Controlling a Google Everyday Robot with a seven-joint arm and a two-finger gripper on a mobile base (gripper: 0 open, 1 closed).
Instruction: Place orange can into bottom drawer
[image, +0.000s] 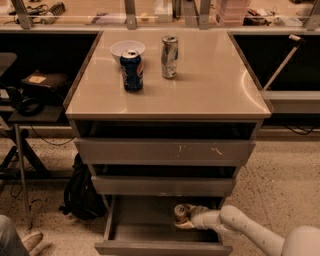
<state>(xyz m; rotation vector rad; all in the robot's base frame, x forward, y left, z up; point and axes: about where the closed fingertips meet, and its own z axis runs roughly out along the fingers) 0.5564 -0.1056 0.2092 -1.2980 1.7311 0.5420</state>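
Observation:
The orange can (180, 210) is inside the open bottom drawer (162, 248), tilted, near the drawer's back right. My gripper (185, 218) reaches into the drawer from the lower right on a white arm and is shut on the orange can. The can's lower part is hidden by the fingers. The two upper drawers are slightly ajar above it.
A dark blue can (132, 70), a silver-grey can (169, 56) and a white bowl (127, 49) stand on the cabinet top. A black backpack (80, 192) leans at the cabinet's left. A person's shoe (25, 242) is at the bottom left. Desks flank both sides.

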